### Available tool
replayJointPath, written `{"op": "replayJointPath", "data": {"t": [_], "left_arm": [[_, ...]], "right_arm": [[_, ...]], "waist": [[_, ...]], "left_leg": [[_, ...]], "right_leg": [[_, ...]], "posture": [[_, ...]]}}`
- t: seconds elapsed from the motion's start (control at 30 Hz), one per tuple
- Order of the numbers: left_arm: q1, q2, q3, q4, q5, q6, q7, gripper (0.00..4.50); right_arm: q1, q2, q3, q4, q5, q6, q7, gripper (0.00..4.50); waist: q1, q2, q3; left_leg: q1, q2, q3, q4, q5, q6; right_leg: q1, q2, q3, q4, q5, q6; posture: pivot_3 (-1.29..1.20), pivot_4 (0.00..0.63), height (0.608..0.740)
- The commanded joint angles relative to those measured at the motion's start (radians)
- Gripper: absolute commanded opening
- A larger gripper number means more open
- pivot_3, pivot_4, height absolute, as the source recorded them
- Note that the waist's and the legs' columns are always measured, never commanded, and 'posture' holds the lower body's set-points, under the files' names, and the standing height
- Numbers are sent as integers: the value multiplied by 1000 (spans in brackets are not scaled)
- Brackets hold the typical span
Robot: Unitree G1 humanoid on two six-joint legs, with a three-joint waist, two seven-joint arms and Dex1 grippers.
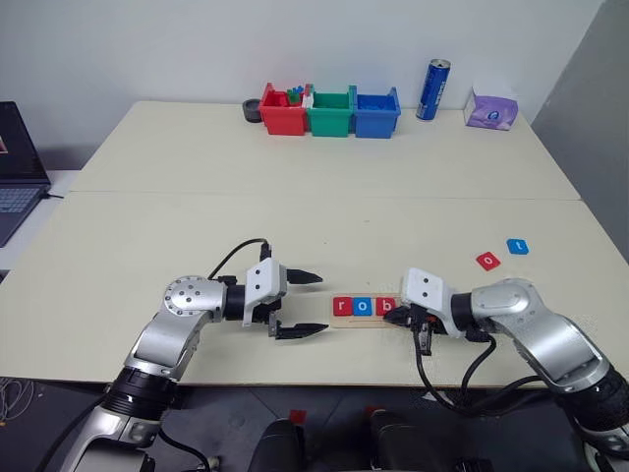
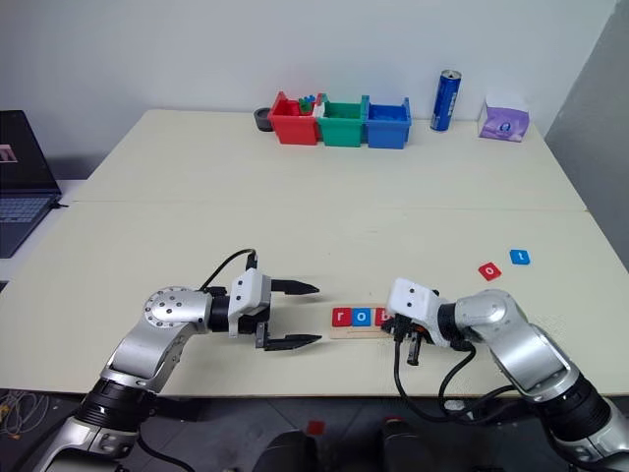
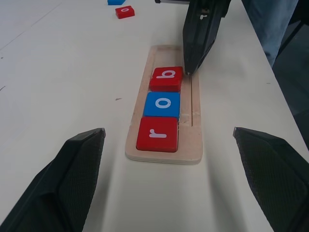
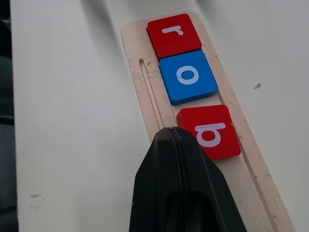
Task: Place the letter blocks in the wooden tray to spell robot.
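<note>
The wooden tray (image 3: pixel 189 151) lies near the table's front edge, between my two grippers. Three letter blocks sit in it in a row: red "r" (image 3: pixel 157 134), blue "o" (image 3: pixel 162 104) and red "b" (image 3: pixel 166 79). Farther right on the table lie a loose red "o" block (image 1: pixel 487 261) and a blue "t" block (image 1: pixel 517 246). My left gripper (image 1: pixel 321 303) is open just left of the tray's "r" end, holding nothing. My right gripper (image 4: pixel 170 130) is shut and empty, its tip down at the tray beside the near edge of the "b" block.
Red (image 1: pixel 283 113), green (image 1: pixel 330 114) and blue (image 1: pixel 375 113) plastic bins stand at the table's far side, with a blue can (image 1: pixel 432 88) and a purple tissue box (image 1: pixel 491 108) to their right. A laptop (image 1: pixel 15 172) sits at the far left.
</note>
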Motion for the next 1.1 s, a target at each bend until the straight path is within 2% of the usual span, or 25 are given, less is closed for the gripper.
{"op": "replayJointPath", "data": {"t": [0.03,0.43,0.6,0.73,1.1], "left_arm": [[-3,-2,-4,-34,-1,-6,4,4500],[-7,3,-3,-69,-3,26,9,4500],[-7,10,4,-80,-7,40,7,4500],[-11,10,6,-74,-5,41,7,4500],[-12,13,11,-38,2,12,0,4500]], "right_arm": [[-22,4,6,-4,-21,-27,-11,11],[-32,38,-26,-1,-2,-38,-20,11],[-46,-2,-65,-11,16,-25,0,11],[-57,-43,-49,42,-30,-75,-1,11],[-82,-45,17,147,-99,-156,34,11]], "waist": [[0,0,0],[0,0,0],[0,0,0],[0,0,0],[0,0,0]], "left_leg": [[0,0,0,0,0,0],[0,0,0,0,0,0],[0,0,0,0,0,0],[0,0,0,0,0,0],[0,0,1,0,0,0]], "right_leg": [[0,0,0,0,0,0],[0,0,0,0,0,0],[0,0,0,0,0,-1],[0,0,0,0,0,0],[0,0,0,0,1,-1]], "posture": [[0,150,740],[0,150,740],[0,150,740],[0,150,740],[0,150,740]]}}
